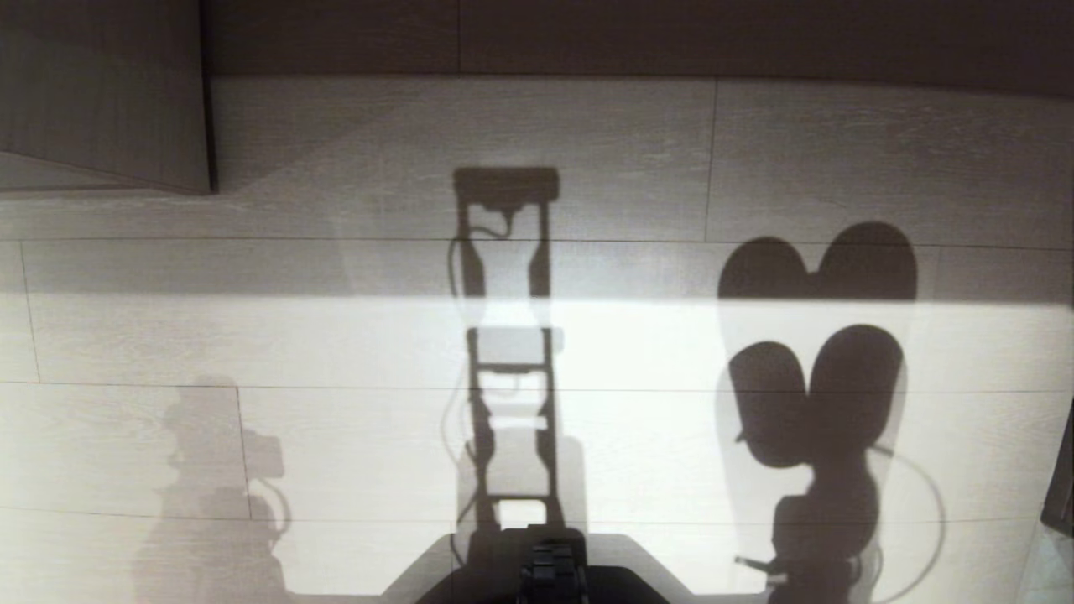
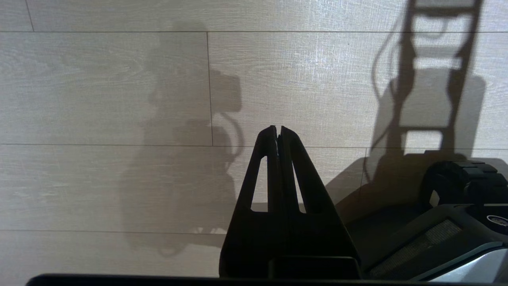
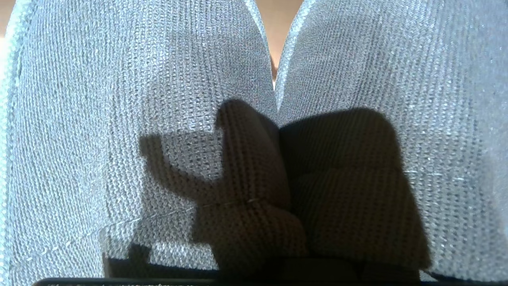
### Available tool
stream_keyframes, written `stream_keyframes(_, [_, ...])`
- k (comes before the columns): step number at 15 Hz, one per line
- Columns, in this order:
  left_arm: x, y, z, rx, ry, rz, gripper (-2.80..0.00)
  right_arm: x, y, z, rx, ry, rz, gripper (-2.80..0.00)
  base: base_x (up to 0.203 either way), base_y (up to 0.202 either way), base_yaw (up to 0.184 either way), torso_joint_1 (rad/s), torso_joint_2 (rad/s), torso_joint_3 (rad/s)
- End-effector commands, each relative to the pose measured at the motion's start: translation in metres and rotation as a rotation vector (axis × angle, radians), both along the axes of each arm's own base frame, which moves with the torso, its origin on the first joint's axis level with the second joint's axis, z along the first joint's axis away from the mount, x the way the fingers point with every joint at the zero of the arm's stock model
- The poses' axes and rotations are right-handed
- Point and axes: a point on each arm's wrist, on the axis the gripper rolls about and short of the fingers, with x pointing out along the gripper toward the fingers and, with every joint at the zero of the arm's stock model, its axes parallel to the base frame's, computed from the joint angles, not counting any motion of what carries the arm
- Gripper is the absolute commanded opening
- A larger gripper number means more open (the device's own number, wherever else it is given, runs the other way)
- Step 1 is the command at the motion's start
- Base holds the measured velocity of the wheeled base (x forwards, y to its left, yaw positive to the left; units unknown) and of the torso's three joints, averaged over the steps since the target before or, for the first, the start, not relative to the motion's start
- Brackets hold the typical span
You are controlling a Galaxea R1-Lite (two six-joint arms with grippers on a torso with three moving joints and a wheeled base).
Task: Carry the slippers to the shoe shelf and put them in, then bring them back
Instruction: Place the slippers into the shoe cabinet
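The right pincer is clenched on the slippers [image 3: 158, 99], held side by side; the left pincer [image 2: 278, 129] hangs clenched above the floor [image 2: 99, 99].

We saw a pale wood-plank floor [image 1: 336, 335] with a taupe cabinet corner [image 1: 109, 92] standing on it.

slippers [image 3: 158, 99]: 2 | shoe shelf [image 1: 105, 92]: 1 | robot arms in view: 1

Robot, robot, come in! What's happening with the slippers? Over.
Right gripper shut on the slippers, toes side by side. Left gripper shut, empty, over the floor. Nothing in the way.
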Motion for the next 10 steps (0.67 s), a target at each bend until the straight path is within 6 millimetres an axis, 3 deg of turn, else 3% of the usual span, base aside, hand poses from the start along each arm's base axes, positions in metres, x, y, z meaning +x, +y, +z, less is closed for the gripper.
stream_keyframes(1, [0.000, 0.000, 0.000, -0.001, -0.001, 0.000, -2.80, -0.013, 0.000, -0.028, 0.000, -0.026, -0.006, -2.80, 0.000, 0.000, 0.000, 0.000, 0.00, 0.000])
stream_keyframes(6, [0.000, 0.000, 0.000, 0.000, -0.001, 0.000, -2.80, 0.017, 0.000, -0.106, 0.002, 0.175, -0.023, -2.80, 0.000, 0.000, 0.000, 0.000, 0.00, 0.000])
stream_keyframes(10, [0.000, 0.000, 0.000, -0.001, 0.001, 0.002, -2.80, 0.018, 0.000, -0.113, 0.009, 0.218, -0.026, -2.80, 0.000, 0.000, 0.000, 0.000, 0.00, 0.000])
